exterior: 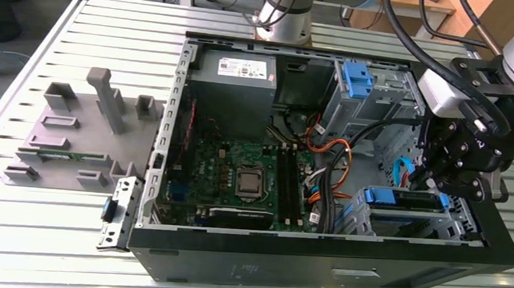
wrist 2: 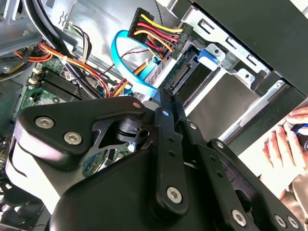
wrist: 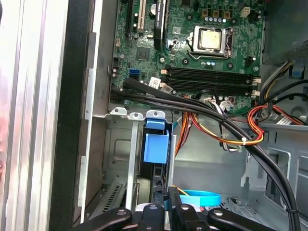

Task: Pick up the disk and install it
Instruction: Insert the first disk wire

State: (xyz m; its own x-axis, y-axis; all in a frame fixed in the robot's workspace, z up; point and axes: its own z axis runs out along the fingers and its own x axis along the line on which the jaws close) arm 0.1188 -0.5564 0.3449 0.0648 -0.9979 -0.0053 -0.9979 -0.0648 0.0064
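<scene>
The disk (exterior: pixel 404 198) lies in the lower drive bay at the near corner of the open computer case, on the exterior view's right, with its blue carrier frame showing. My gripper (exterior: pixel 444 188) reaches down into the case at the disk's end. In the second wrist view the two fingers stand together, and the gripper (wrist 2: pixel 163 96) meets the connector end of the disk (wrist 2: pixel 195 79). In the first wrist view the gripper (wrist: pixel 167 195) sits just behind the blue tab of the disk (wrist: pixel 156 144), which stands edge-on in its metal cage. The fingers look shut with nothing between them.
Inside the case (exterior: pixel 322 254) are the motherboard (exterior: pixel 246 177), a grey power-supply box (exterior: pixel 235 74), an upper cage with a blue latch (exterior: pixel 356 79) and bundled cables (wrist: pixel 231 130). A blue ribbon cable (wrist 2: pixel 122 53) loops nearby. A grey fixture (exterior: pixel 86 125) stands on the table. A person's hand (wrist 2: pixel 281 147) rests outside the case.
</scene>
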